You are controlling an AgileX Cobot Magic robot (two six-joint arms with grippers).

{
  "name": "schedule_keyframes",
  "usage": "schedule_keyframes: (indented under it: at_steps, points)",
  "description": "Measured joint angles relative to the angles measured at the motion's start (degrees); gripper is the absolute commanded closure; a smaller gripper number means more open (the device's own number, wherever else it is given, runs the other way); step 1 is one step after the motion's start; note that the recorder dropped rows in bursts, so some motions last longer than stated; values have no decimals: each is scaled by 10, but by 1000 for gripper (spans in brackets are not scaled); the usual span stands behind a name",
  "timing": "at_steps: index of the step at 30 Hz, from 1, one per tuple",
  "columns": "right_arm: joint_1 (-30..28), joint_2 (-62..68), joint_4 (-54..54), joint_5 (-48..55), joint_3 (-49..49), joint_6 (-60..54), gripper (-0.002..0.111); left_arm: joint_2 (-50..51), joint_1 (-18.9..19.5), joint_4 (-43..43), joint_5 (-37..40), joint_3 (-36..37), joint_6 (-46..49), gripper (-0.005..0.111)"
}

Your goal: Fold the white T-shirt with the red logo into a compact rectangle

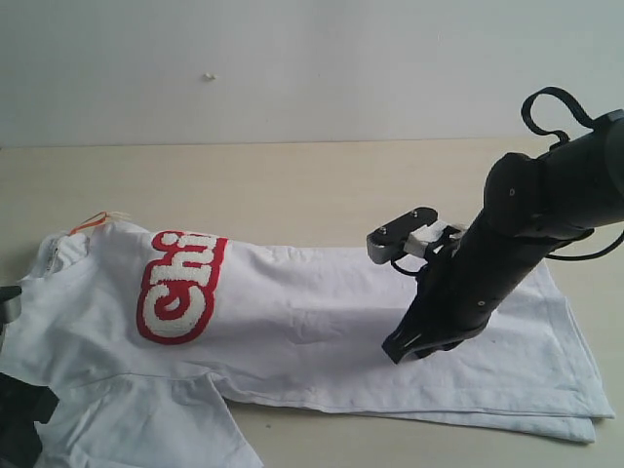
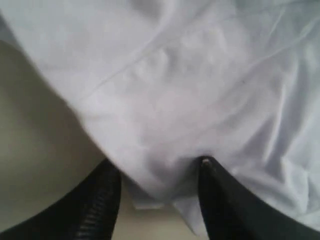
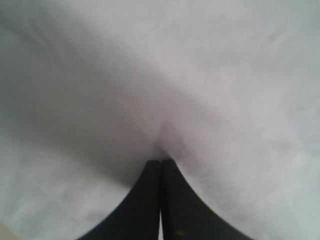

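Exterior view sits raised on the side of the table (image 1: pixel 292 185) opposite the wall (image 1: pixel 292 68), tilted down and facing that wall in the upper frame. The white T-shirt (image 1: pixel 322 331) spans the lower half, with the right arm (image 1: pixel 526 224) at right. Left wrist view looks past the left gripper (image 2: pixel 159 167) onto cloth from very close, a strip of table beside it — right wrist view, closer yet, looks past the right gripper (image 3: pixel 161 161) and sees only cloth. All three share the white T-shirt — the exterior also takes in the spot under the right gripper, at its lower right.
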Motion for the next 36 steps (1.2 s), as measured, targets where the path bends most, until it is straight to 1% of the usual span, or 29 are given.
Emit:
schedule_keyframes:
  at_steps: [2,4,7,8,9,10,13,16,19,25,27,29,32,36]
  points:
    - [0,0,0,-3,0,0,108,11,0,-20,-3,0,15,60]
    - [0,1,0,-4,0,0,108,17,0,-41,-1,0,37,68]
    - [0,1,0,-5,0,0,108,19,0,-67,6,0,76,87]
    - [0,1,0,-5,0,0,108,19,0,-73,7,0,83,97]
    - [0,1,0,-6,0,0,108,19,0,-76,8,0,88,105]
    - [0,1,0,-6,0,0,108,19,0,-78,9,0,90,106]
    - [0,1,0,-6,0,0,108,19,0,-81,11,0,97,107]
    - [0,1,0,-6,0,0,108,19,0,-82,30,-5,99,107]
    - [0,1,0,-6,0,0,108,20,0,-92,88,-32,100,107]
    - [0,1,0,-6,0,0,108,20,0,-147,254,-107,134,107]
    - [0,1,0,-6,0,0,108,17,0,-166,284,-130,152,107]
    - [0,1,0,-5,0,0,108,15,0,-176,293,-147,165,107]
    - [0,1,0,-1,0,0,108,14,10,-185,302,-170,177,107]
    - [0,1,0,1,0,0,108,14,47,-202,304,-189,179,105]
